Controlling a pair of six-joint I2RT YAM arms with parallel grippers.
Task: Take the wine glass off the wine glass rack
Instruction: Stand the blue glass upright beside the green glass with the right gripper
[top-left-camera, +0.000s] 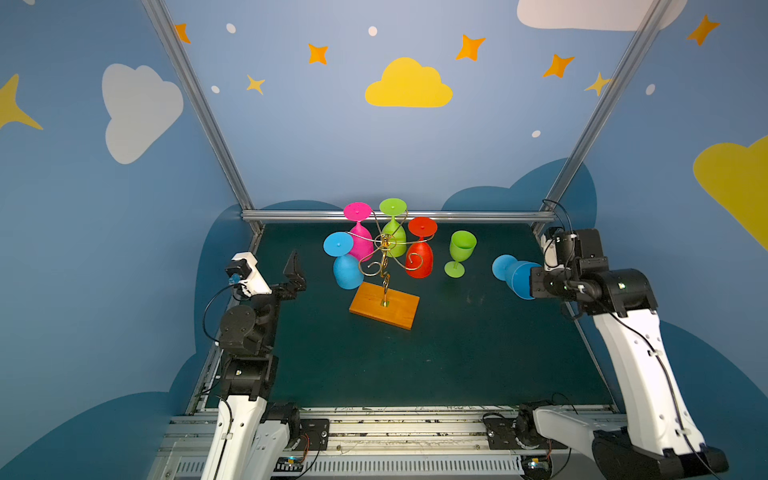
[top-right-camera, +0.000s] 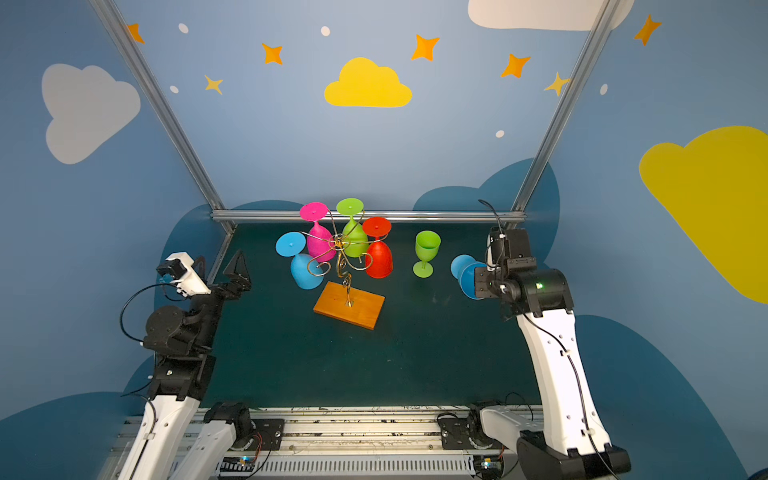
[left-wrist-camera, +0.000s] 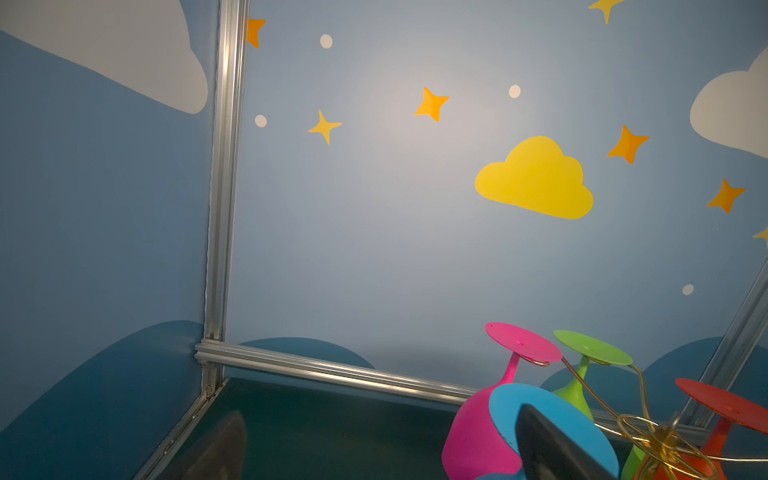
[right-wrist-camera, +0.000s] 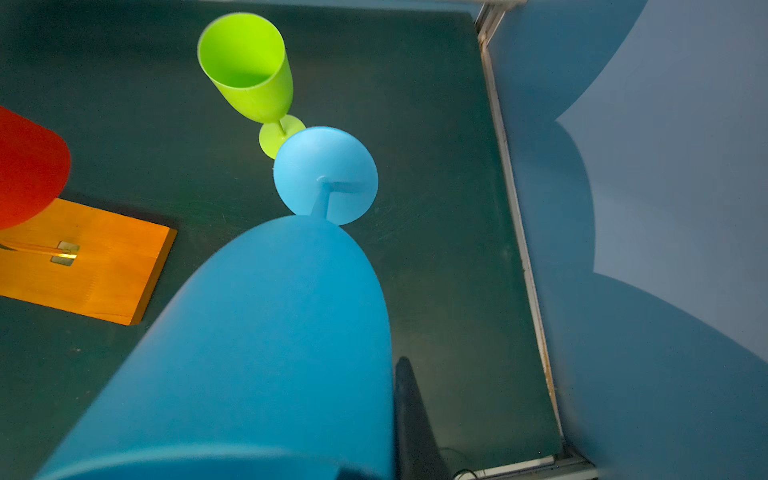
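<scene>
right gripper (top-left-camera: 535, 284) clamps matte blue wine glass (top-left-camera: 516, 276).

A robotics laboratory test cell is indicated. The work area is enclosed by an aluminium profile frame (top-left-camera: 199, 104) and blue wall panels (top-left-camera: 332, 158) printed with clouds and stars. A left arm (top-left-camera: 241, 424) and a right arm (top-left-camera: 640, 374) are mounted on a slotted rail (top-left-camera: 395, 430) fronting a dark green mat (top-left-camera: 415, 365).

Blue cloud-and-star walls (top-left-camera: 332, 145), dark green floor (top-left-camera: 415, 365)
</scene>
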